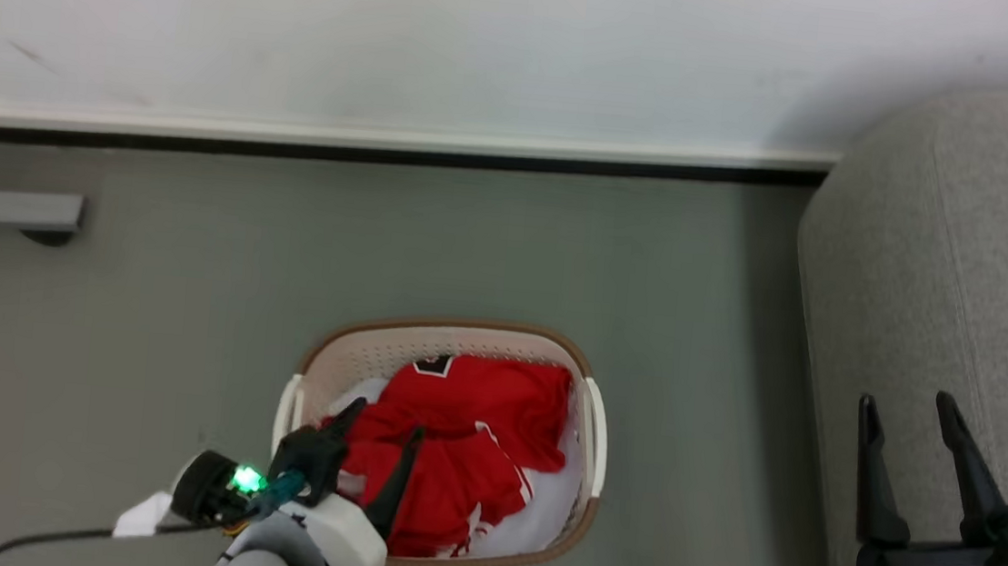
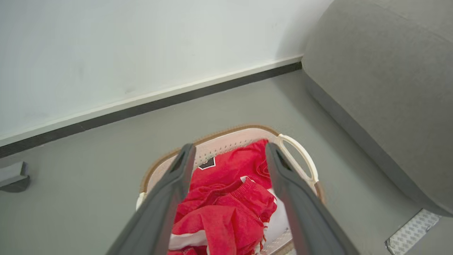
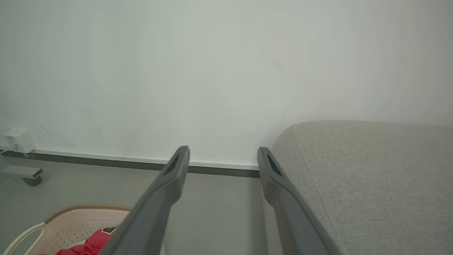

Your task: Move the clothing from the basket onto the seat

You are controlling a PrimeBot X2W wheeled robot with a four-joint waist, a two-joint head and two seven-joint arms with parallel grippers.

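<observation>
My left gripper (image 1: 387, 419) stands with its two dark fingers spread wide and nothing between them. It hangs over the near left part of the basket (image 1: 388, 355), tips pointing toward the basket's far wall. A small green light (image 1: 247, 479) glows on that wrist, and a dark cable (image 1: 34, 538) trails off it toward my left. In my left wrist view the fingers frame the clothing (image 2: 230, 198) below, and I see no contact with it.

The clothing is a crumpled red jersey with white stripe trim. It lies inside the basket, heaped from the near end up to the far wall, where its black-and-white collar patch (image 1: 433, 365) faces up. Under it and along the basket's right side lies a pale white sheet (image 1: 538, 514). The basket stands on the grey floor (image 1: 380, 236), apart from the wall's skirting (image 1: 389, 141), with a strip of bare floor between its right handle and the seat (image 1: 970, 269).

My right gripper (image 1: 906, 402) is just as wide open and has hold of nothing. It hovers over the seat's near left edge, fingers pointing toward the wall (image 1: 399, 28). The seat is light grey fabric with a rounded corner, and its far end reaches the wall. A grey foot on a caster (image 1: 9, 208) stands at the floor's far left edge.
</observation>
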